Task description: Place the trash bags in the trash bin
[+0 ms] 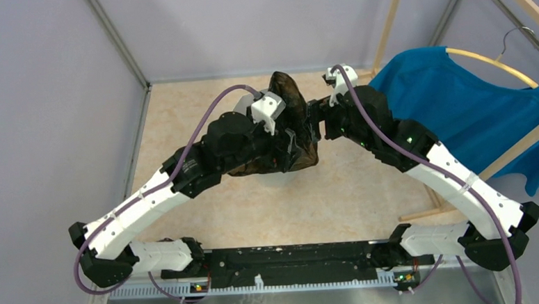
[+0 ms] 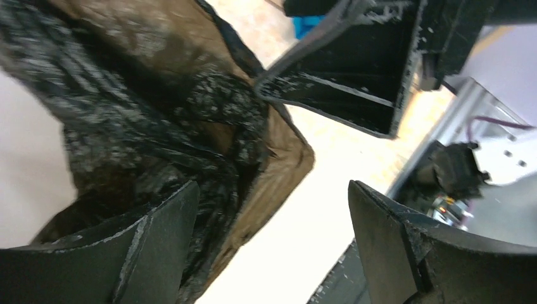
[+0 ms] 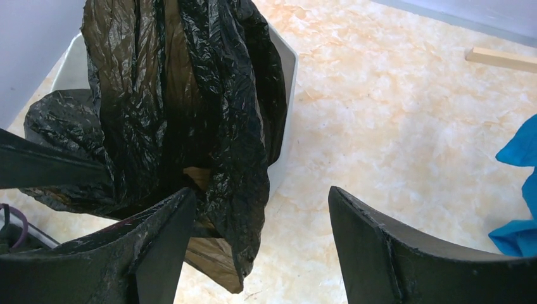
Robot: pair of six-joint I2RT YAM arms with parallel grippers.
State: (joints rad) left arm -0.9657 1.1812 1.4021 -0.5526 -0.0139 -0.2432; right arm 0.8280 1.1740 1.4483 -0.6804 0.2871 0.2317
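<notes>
Trash bags [image 3: 190, 95], black and crumpled, draped over the rim of the trash bin [image 3: 288, 63]. Left gripper [image 2: 271, 190] and right gripper [image 3: 260, 190] both spread wide, close beside the plastic.

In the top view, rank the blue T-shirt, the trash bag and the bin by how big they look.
Blue T-shirt
Trash bag
Bin: only a sliver shows under the bag, so its rank is unsure.
</notes>
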